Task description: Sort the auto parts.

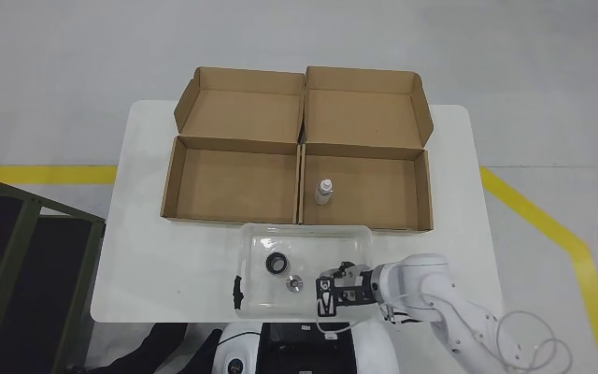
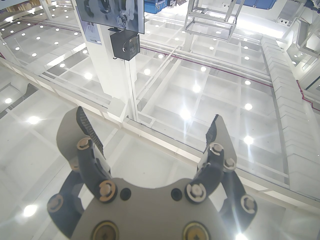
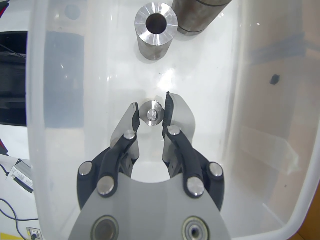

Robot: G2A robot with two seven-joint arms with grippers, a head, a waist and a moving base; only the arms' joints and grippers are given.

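**Lifting the small stud straight out of the tub**

The right pincer [image 3: 151, 100] is narrowed onto a small stepped metal stud [image 3: 151, 116] that stands on the floor of the clear plastic tub [image 3: 37, 76]. Its ridged pads look pressed against both sides of the stud.

The stud is smooth, round and bright, so it will probably slip if the grip is off-centre. The lift should be vertical and slow, keeping clear of the polished bored cylinder [image 3: 155, 36] and the dull dark sleeve [image 3: 202, 6] standing beyond it, and clear of the glossy tub wall.

Two open cardboard boxes lie past the tub on the white surface [image 1: 140, 234]. The right box [image 1: 374, 192] holds a pale bottle-shaped part [image 1: 323, 192].

The left pincer [image 2: 148, 112] is spread wide and holds nothing.
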